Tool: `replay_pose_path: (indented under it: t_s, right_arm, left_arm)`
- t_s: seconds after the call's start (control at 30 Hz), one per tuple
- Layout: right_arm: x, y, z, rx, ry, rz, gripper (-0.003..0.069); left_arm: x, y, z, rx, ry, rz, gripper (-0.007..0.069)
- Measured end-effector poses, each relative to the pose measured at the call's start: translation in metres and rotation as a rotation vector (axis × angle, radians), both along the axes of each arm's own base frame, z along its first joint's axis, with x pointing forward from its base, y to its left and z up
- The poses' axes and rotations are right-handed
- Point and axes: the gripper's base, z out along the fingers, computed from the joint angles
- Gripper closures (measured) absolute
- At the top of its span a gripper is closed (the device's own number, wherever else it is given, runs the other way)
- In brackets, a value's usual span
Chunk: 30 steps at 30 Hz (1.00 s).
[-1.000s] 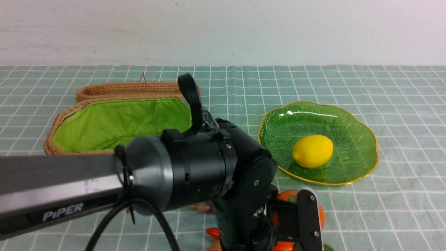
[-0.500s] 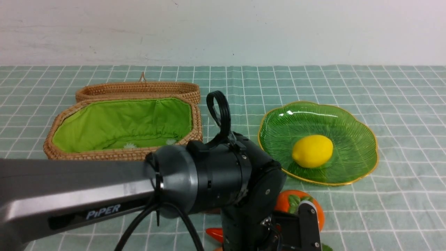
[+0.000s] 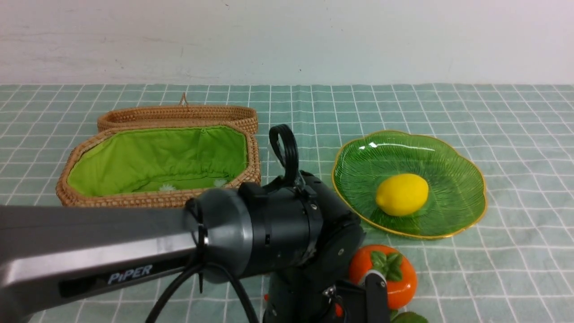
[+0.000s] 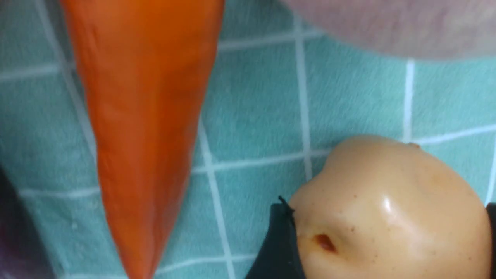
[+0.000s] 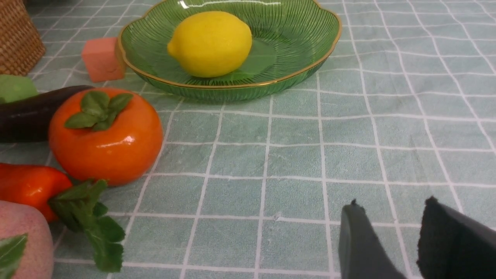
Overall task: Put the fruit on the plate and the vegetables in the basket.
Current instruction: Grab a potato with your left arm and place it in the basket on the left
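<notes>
My left gripper (image 4: 387, 205) is open around the smooth pale oval vegetable (image 4: 372, 182), a black finger to each side. The carrot (image 4: 143, 116) lies beside it, and the pink peach (image 4: 387, 23) is just beyond. In the front view my left arm (image 3: 269, 229) hides that vegetable. The lemon (image 3: 402, 194) sits on the green plate (image 3: 466, 175). The persimmon (image 3: 390, 273) rests on the cloth in front of the plate. The basket (image 3: 157, 198) stands open at the left, its green lining bare. My right gripper (image 5: 391, 202) hangs open over bare cloth, right of the persimmon (image 5: 104, 135).
The dark eggplant (image 5: 35, 112), a green cube (image 5: 13, 87) and a salmon-pink cube (image 5: 101, 58) lie between basket and plate. The wicker lid (image 3: 179, 114) leans behind the basket. A checked green cloth (image 3: 515, 269) covers the table.
My left arm has swung right and sunk lower, uncovering the basket's right half and the persimmon. Its jaws have stayed open. The right gripper has not moved.
</notes>
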Motion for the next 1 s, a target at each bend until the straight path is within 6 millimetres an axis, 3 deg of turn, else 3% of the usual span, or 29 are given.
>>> replay_pose_path:
  t_s: [0.43,0.7,0.83,0.9,1.0]
  right_arm:
    - [0.0,0.0,0.0,0.0,0.0,0.0,0.0418]
    - [0.0,0.0,0.0,0.0,0.0,0.0,0.0418]
    - [0.0,0.0,0.0,0.0,0.0,0.0,0.0418]
    - [0.0,0.0,0.0,0.0,0.0,0.0,0.0418]
    - [0.0,0.0,0.0,0.0,0.0,0.0,0.0418]
  left_arm:
    - [0.019,0.023,0.017,-0.018,-0.035,0.077,0.0049]
    - [0.019,0.025,0.035,-0.02,-0.018,0.093,0.0049]
    - [0.029,0.02,0.059,-0.048,-0.063,0.105,0.0049]
    - [0.041,0.019,0.078,-0.1,-0.11,0.139,0.0049]
    - [0.071,0.032,0.114,-0.19,-0.198,0.237,0.0049]
